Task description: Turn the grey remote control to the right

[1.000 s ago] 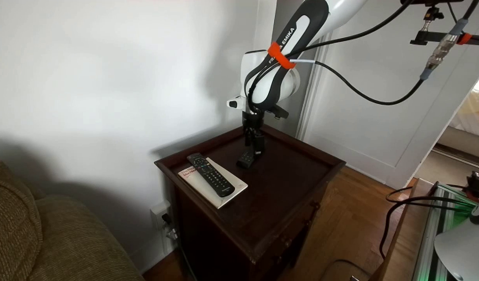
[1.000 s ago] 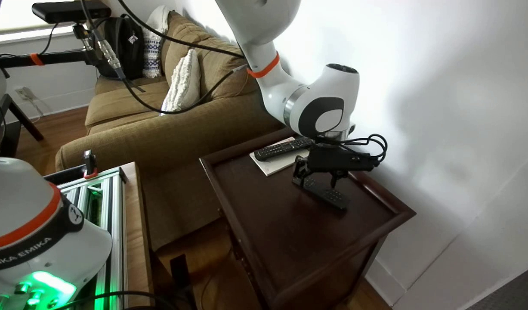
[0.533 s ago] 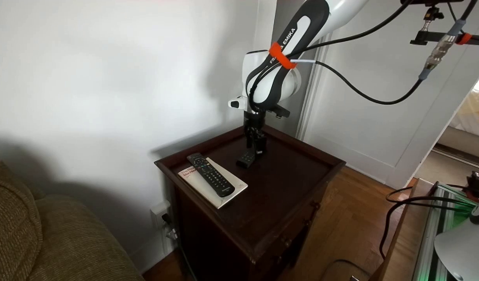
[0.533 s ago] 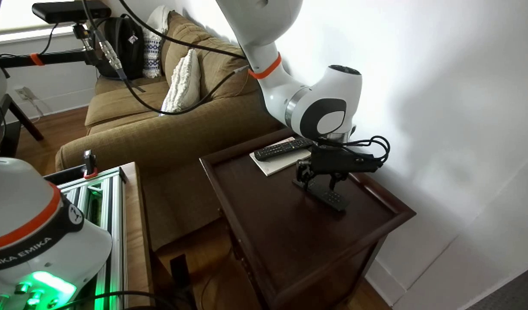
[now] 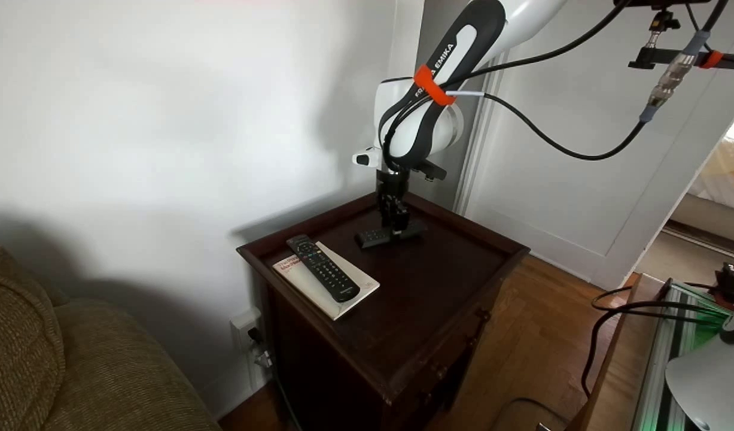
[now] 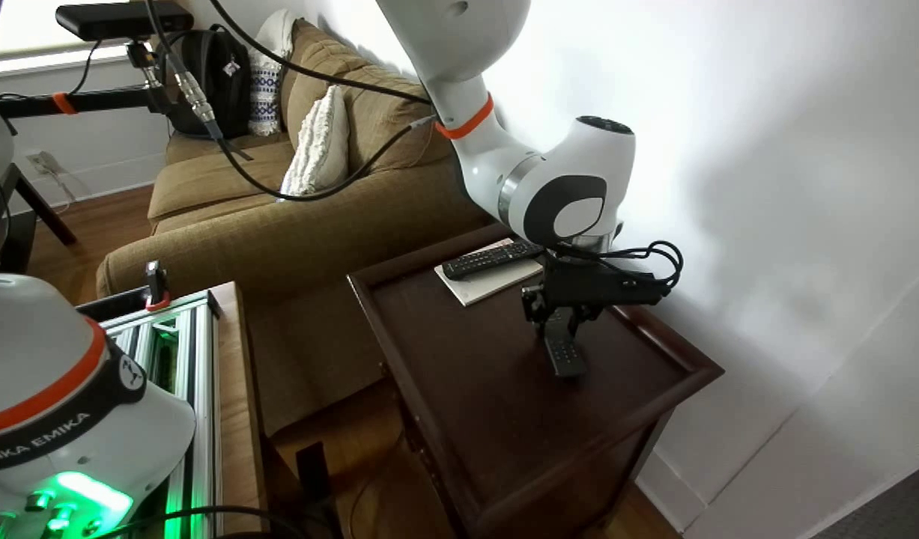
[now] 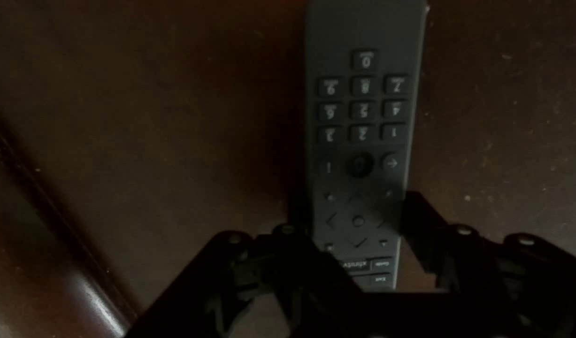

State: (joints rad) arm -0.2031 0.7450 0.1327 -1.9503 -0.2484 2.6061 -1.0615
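The grey remote control (image 7: 363, 141) lies on the dark wooden nightstand top, its number keys toward the top of the wrist view. My gripper (image 7: 356, 213) straddles its narrow width, with dark fingers (image 7: 417, 216) touching both long edges at the arrow keys. In an exterior view the keypad end of the grey remote control (image 6: 565, 355) points toward the front of the nightstand, below the gripper (image 6: 556, 326). Elsewhere, in an exterior view, the grey remote control (image 5: 375, 237) sticks out on both sides of the gripper (image 5: 396, 230). Part of its lower end is hidden by the gripper.
A longer black remote (image 5: 325, 267) rests on a pale book (image 5: 367, 278) beside the gripper. The nightstand (image 6: 459, 419) has a raised rim and backs onto a white wall (image 5: 163, 120). A brown sofa (image 6: 302, 232) stands past its far side.
My jaws have closed in on the grey remote control from wide apart. The remote has swung clockwise in both exterior views, and the arm has shifted slightly right there.
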